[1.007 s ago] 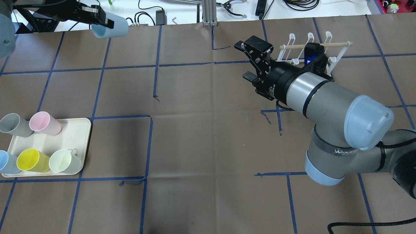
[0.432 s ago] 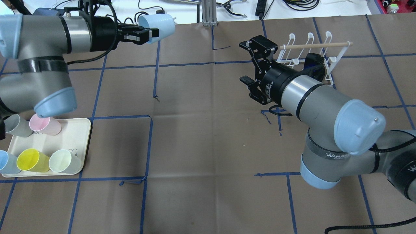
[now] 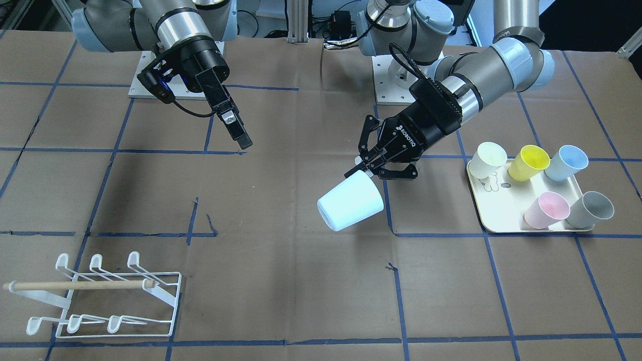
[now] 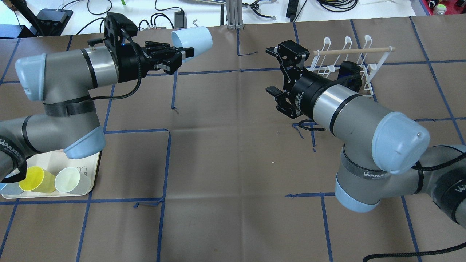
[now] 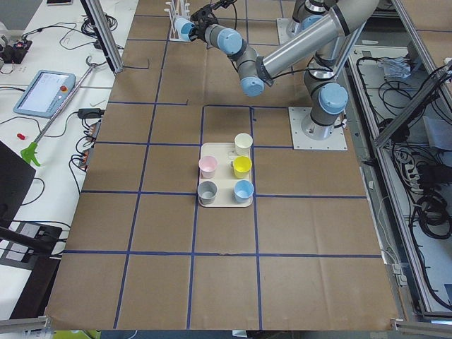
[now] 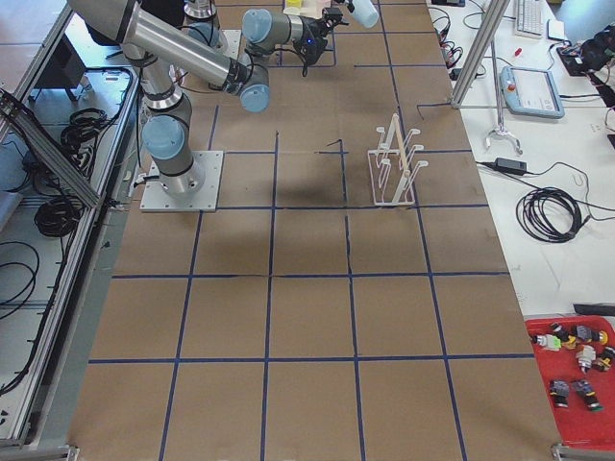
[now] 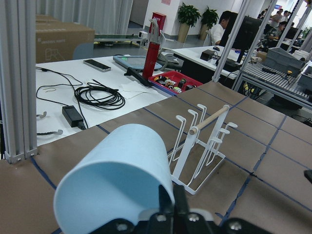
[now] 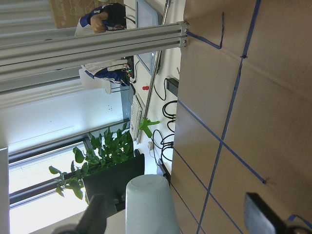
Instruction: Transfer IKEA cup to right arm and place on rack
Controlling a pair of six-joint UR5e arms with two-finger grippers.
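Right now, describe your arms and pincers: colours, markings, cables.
The left arm and right arm are silver-grey tubes with pale-blue joint caps and black bands with white lettering. The left pincer and right pincer are black and two-fingered; the left one reads ROBOTIQ in white. A black cable loops along each wrist.

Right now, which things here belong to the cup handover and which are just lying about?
In the job: pale blue plastic cup, left gripper pinching its rim, open right gripper, white wire rack with wooden dowel.
Lying about: cream tray; whitish cup, yellow cup, second blue cup, pink cup, grey cup.
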